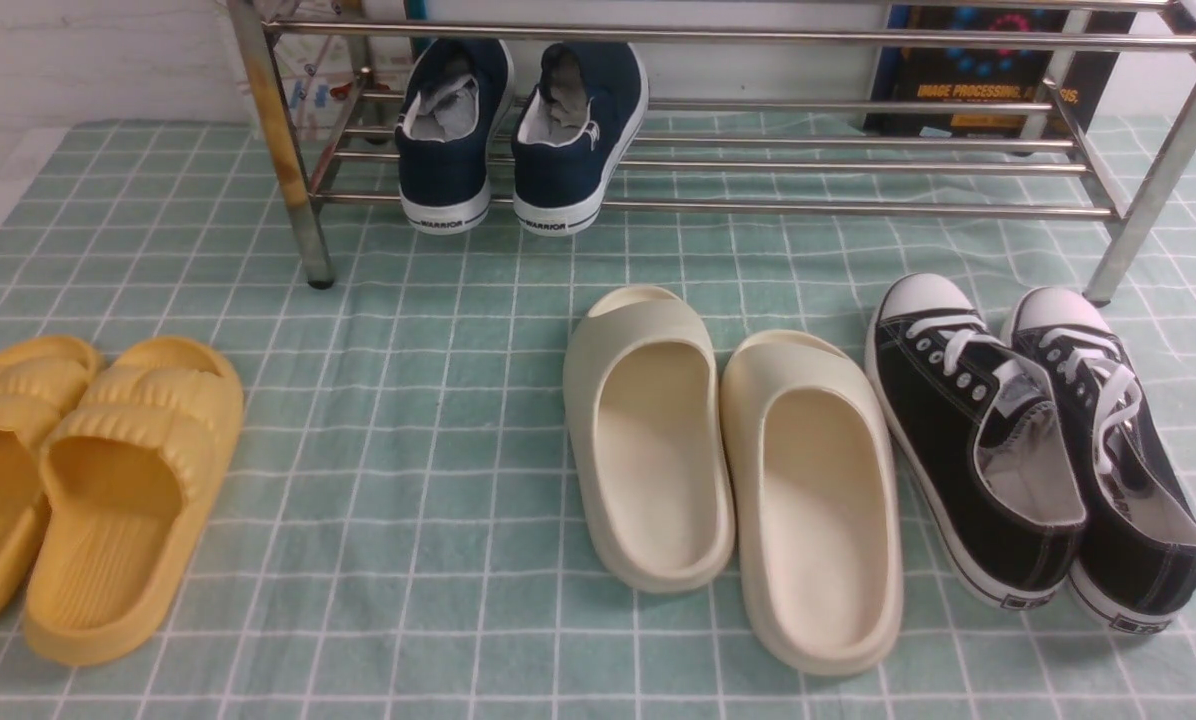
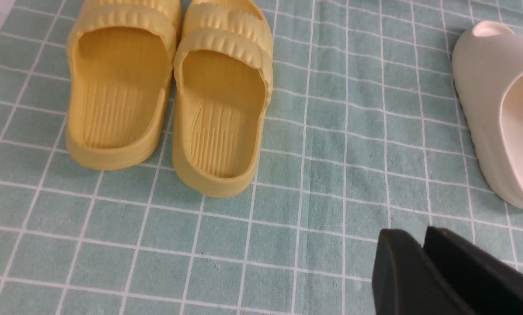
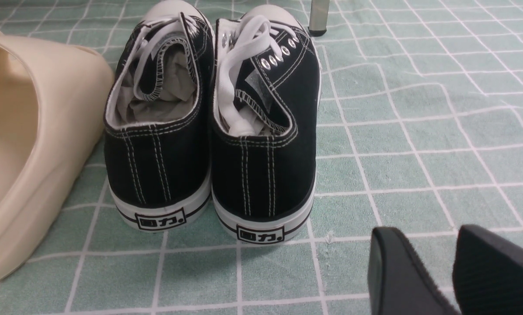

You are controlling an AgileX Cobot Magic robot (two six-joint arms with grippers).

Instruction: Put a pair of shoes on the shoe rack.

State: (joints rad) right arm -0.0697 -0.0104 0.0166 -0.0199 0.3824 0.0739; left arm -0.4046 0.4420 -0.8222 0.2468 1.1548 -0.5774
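Observation:
The pair of shoes stands side by side on the lower bars of the shoe rack (image 1: 718, 36), near its left end. Both the left navy slip-on (image 1: 445, 140) and the right one (image 1: 578, 135) have their heels toward me. Neither arm shows in the front view. My left gripper (image 2: 412, 234) hovers over bare cloth, its black fingers almost together and nothing between them. My right gripper (image 3: 427, 236) is open and empty, with cloth showing in the gap, just to the right of the black sneakers and nearer to me.
On the green checked cloth (image 1: 408, 450) lie yellow slides (image 1: 88, 480) at the left, cream slides (image 1: 728, 460) in the middle and black lace-up sneakers (image 1: 1038, 440) at the right. A rack leg (image 3: 318, 17) stands beyond the sneakers.

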